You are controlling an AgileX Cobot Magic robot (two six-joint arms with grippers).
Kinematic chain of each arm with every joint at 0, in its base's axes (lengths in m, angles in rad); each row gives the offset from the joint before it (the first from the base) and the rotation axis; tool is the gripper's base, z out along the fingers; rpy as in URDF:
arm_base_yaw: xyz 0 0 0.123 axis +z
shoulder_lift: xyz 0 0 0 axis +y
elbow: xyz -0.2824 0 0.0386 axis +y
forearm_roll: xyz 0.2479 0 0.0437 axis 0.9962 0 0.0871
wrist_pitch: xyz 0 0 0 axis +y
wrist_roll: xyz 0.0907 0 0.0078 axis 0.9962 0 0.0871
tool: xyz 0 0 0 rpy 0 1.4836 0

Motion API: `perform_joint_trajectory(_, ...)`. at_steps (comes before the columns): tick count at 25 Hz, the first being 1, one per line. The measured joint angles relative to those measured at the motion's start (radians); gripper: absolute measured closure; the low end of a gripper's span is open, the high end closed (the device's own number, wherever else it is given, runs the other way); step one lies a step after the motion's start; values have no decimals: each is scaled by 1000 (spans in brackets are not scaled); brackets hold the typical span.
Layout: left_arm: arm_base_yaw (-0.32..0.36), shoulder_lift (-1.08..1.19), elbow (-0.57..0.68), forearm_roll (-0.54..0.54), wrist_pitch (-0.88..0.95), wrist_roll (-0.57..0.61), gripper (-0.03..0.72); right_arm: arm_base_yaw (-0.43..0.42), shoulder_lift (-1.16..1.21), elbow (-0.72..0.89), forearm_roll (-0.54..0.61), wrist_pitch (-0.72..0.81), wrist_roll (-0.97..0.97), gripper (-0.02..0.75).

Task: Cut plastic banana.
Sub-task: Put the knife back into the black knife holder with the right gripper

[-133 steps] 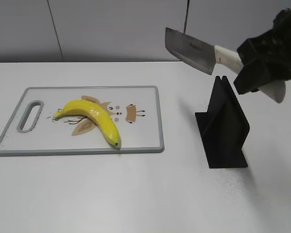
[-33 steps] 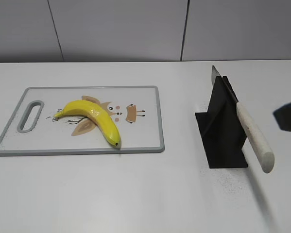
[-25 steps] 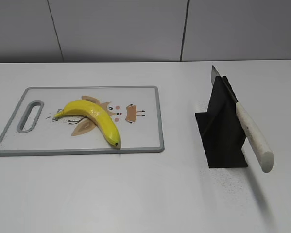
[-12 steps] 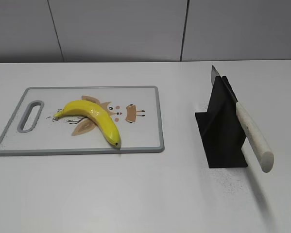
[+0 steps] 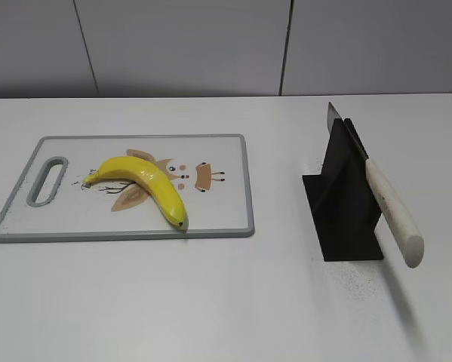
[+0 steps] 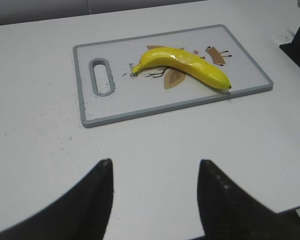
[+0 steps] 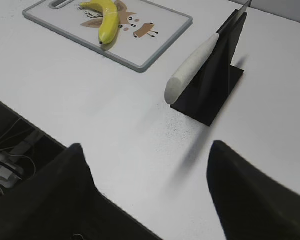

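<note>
White worktop carried everything. Both end effectors, left and right, hovered apart, empty. Ahead of the left lay the yellow plastic banana on its grey-rimmed cutting board; the white-handled knife rested in its black stand, handle out for grasping.

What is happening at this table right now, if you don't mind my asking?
Nothing is being handled at the moment. The knife sits in its black stand, handle sticking out toward the camera. The banana lies whole on the cutting board. The left gripper and the right gripper are both open, empty and apart from everything.
</note>
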Motion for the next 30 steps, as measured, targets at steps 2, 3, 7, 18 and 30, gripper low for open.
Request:
perform_joint_trajectory(2,0,0,0,0,0,0,162,-2,0,0,0,1,-1,167)
perform_joint_trajectory(3,0,0,0,0,0,0,162,-6,0,0,0,1,-1,167)
perform_joint_trajectory(7,0,0,0,3,0,0,162,-88,0,0,1,1,-1,167)
perform_joint_trajectory(18,0,0,0,6,0,0,162,-492,0,0,3,1,-1,167)
perform_joint_trajectory(30,0,0,0,6,0,0,162,-584,0,0,3,1,-2,167)
